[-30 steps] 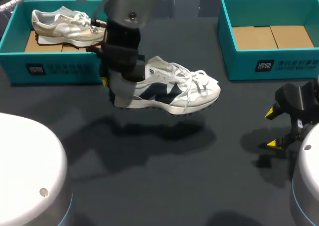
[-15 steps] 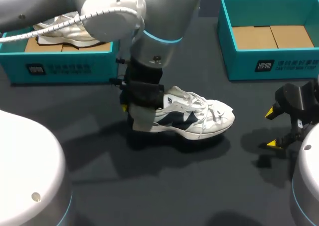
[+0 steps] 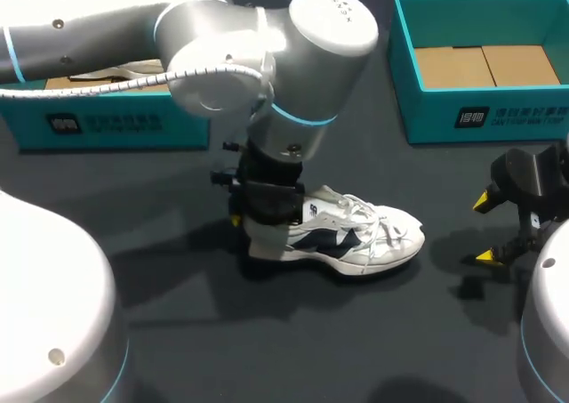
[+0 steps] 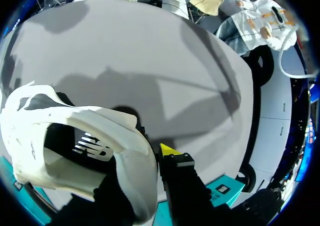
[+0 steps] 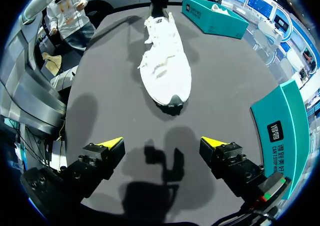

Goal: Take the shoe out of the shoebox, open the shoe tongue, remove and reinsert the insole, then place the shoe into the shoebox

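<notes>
Your left tool point(image 4: 152, 158) clamps the shoe point(image 3: 356, 238) by its heel, right tool point(image 5: 162, 142) wide; releasing before the sole, seemingly just above the table, sits flat could topple it.

Silver rounded left arm point(image 3: 222, 47), blue joint rings, grey cable point(image 3: 107, 84), black wrist point(image 3: 267, 198); right pincer point(image 5: 162, 142) black with yellow tips.

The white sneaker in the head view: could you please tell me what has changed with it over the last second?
The left gripper, shut on the white sneaker at its heel, carried it away from the left shoebox, rightward and down; its sole now appears to hang just above the table. The right gripper stayed open in place; the right shoebox and the left one did not move.
</notes>
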`<state>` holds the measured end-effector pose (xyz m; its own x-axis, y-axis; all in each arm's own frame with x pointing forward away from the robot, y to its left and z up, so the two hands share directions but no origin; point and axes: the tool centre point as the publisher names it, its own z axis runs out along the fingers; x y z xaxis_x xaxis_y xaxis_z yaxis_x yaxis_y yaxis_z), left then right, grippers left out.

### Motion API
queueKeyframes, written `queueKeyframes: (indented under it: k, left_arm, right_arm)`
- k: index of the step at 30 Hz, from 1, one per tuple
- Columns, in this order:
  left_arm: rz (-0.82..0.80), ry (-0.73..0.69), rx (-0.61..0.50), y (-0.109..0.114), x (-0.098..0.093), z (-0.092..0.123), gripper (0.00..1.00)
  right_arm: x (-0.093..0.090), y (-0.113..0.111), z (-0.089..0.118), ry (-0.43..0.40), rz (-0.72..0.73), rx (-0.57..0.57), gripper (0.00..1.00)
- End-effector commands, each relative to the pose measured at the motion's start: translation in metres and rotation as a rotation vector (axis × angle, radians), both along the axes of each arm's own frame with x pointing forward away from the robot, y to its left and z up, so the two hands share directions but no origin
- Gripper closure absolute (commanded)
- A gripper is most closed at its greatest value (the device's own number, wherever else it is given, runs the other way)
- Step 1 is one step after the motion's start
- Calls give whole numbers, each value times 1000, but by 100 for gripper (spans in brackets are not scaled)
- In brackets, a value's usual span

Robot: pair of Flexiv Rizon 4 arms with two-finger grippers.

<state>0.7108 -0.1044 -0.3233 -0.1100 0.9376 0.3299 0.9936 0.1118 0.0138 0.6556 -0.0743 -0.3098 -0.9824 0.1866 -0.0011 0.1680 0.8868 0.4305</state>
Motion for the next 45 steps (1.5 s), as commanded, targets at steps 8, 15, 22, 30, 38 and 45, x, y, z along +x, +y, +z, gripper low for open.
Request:
queueKeyframes:
  k: [8,15,22,30,38,45]
  left_arm:
    - [-8,1,7,-15,-7,-27,100]
    - [-4,6,3,-19,-9,-40,100]
    - [10,10,-4,-23,-6,-50,100]
    - [-3,17,-15,-24,-4,-56,56]
    - [30,3,-108,-11,-4,-16,0]
    - [183,86,-230,16,-20,32,0]
  right_arm:
    - [-2,1,0,-2,-2,-4,0]
    - [-2,1,0,-2,-2,-4,0]
    - [-2,1,0,-2,-2,-4,0]
    - [-2,1,0,-2,-2,-4,0]
    - [-2,1,0,-2,-2,-4,0]
    - [-2,1,0,-2,-2,-4,0]
